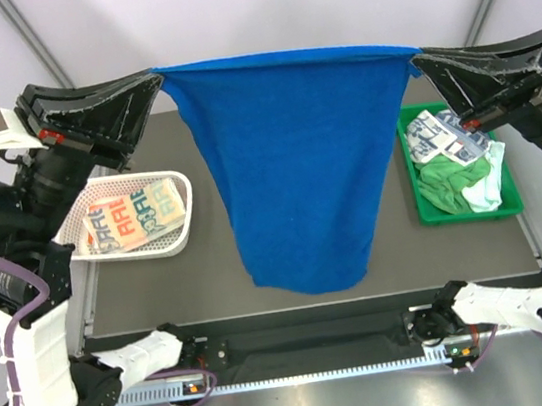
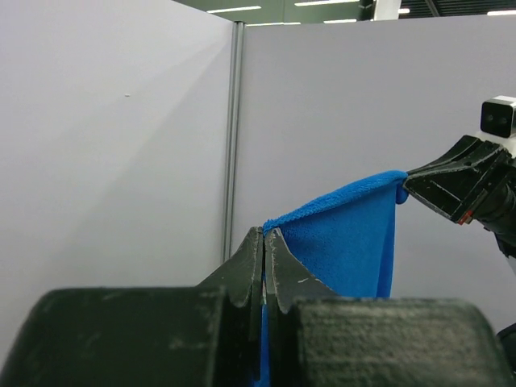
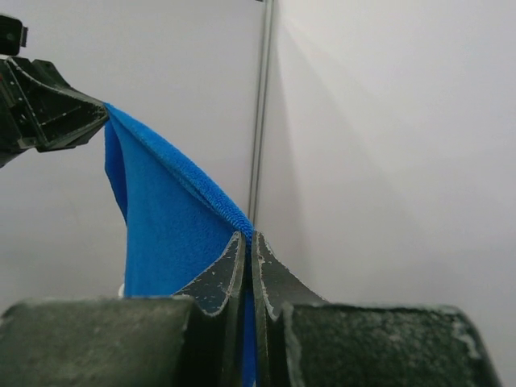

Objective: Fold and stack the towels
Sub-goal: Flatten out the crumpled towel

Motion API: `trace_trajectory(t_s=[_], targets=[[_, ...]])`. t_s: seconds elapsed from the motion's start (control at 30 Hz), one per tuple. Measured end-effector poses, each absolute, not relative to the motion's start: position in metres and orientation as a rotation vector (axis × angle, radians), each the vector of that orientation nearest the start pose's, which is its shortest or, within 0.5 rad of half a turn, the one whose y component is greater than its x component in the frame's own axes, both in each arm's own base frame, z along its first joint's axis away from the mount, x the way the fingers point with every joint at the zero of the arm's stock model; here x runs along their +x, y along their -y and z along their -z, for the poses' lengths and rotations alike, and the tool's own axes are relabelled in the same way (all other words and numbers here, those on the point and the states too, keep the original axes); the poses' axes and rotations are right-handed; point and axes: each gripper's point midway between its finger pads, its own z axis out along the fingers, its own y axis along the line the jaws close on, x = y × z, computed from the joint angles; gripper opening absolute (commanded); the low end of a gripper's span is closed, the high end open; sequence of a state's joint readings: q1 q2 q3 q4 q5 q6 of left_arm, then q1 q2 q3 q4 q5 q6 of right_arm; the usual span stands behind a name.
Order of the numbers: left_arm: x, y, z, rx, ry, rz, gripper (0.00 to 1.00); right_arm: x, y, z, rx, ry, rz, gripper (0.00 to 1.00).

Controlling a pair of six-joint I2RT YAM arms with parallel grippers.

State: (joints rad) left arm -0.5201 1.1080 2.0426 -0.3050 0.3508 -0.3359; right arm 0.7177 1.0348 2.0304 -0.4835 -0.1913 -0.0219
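Main risk is judged to be a corner slip. The blue towel [image 1: 292,170] is held only by its two top corners, with a thin bit of hem pinched in each claw. The top edge is drawn nearly taut between them, so any further spreading of the claws could pull a corner out and the cloth would be dropped on one side. The left claw [image 1: 155,81] is clamped shut on the top-left corner and the right claw [image 1: 415,60] on the top-right corner; in both wrist views each is seen closed tight with blue pile caught at the tip. Second risk: the towel is hung tapering, its sides drawn inward toward a narrower, rounded lower edge. If it is lowered as is, a creased or skewed lay-down is to be expected and the fold would be thrown off; the lower corners cannot be made out. Third: if the cloth is swung sideways, the basket [image 1: 180,238] or the green tray [image 1: 416,193] could be brushed, though neither is touched by it now. Position: the towel is suspended below and between the claws, above the middle of the dark surface [image 1: 162,289]. Whether its lower edge is touching the surface cannot be told. A printed towel [image 1: 137,217] is lying flat in the basket on the left. A green towel [image 1: 445,184], a patterned towel [image 1: 443,133] and a pale towel [image 1: 486,188] are heaped unfolded in the tray on the right, so most of the task is judged to be left.
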Motion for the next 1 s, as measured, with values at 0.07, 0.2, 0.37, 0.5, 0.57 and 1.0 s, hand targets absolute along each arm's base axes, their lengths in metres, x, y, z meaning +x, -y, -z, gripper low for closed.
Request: trace_trajectory(t_s=[0.07,0.2,0.37,0.5,0.57,1.0], targets=[[0.146,0.169,-0.69,0.423,-0.931,0.956,0.0,0.128,-0.158,-0.664,-0.561,-0.937,-0.74,0.0],[0.147,0.169,-0.693,0.414,-0.931,0.967,0.0,0.122,-0.156,-0.666,-0.565,-0.924,-0.755,0.0],[0.175,0.173,-0.689,0.359,-0.97,0.934,0.0,0.138,-0.162,-0.665,-0.55,-0.945,-0.728,0.0],[0.216,0.176,-0.682,0.282,-1.022,0.859,0.0,0.172,-0.171,-0.658,-0.513,-0.996,-0.645,0.0],[0.238,0.179,-0.676,0.25,-1.049,0.817,0.0,0.197,-0.181,-0.65,-0.501,-1.037,-0.593,0.0],[0.504,0.171,-0.536,0.059,-1.349,0.669,0.0,0.48,-0.199,-0.517,-0.397,-1.395,-0.451,0.0]])
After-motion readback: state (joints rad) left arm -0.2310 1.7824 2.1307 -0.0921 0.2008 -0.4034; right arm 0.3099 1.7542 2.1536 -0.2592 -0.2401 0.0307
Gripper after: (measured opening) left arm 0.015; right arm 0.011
